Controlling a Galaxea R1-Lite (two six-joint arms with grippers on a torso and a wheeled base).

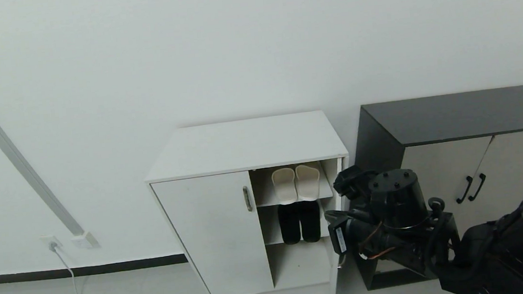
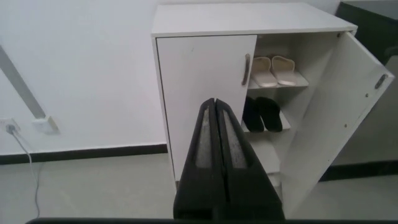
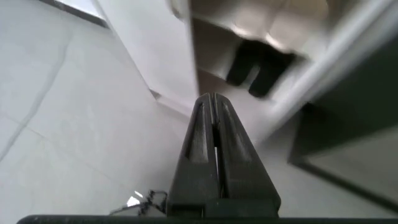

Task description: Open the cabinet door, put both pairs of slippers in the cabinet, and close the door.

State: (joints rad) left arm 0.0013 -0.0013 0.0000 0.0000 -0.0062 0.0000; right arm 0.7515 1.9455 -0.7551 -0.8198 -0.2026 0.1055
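White cabinet (image 1: 242, 144) against the wall. Left door (image 1: 212, 233) shut, grey handle (image 1: 247, 199) on its inner edge. Right door (image 2: 339, 118) swung wide open, seen almost edge-on from the head view. Inside: beige slippers (image 1: 296, 183) side by side on the top shelf, touching each other; black slippers (image 1: 299, 221) paired the same way on the shelf directly beneath. One more shelf (image 1: 296, 263) below those.

Left gripper (image 2: 215, 102): fingers pressed flat together, nothing between them. Hangs in front of the shut left door, well apart from it, pointing at the cabinet.

Right gripper (image 3: 214, 99): fingers likewise closed tip to tip, nothing held. Sits well above the floor, aimed toward the open compartment and the black slippers, apart from both. Right arm (image 1: 392, 211) in front of the gap between the white cabinet and its neighbour.

Dark cabinet (image 1: 460, 118) just beside, on the right, both doors closed, two black handles (image 1: 471, 188) at the centre. Wall socket (image 1: 52, 243) off to the left, white cable (image 1: 76, 289) trailing down to the floor. Grey conduit (image 1: 7, 142) slanting across the wall above it.
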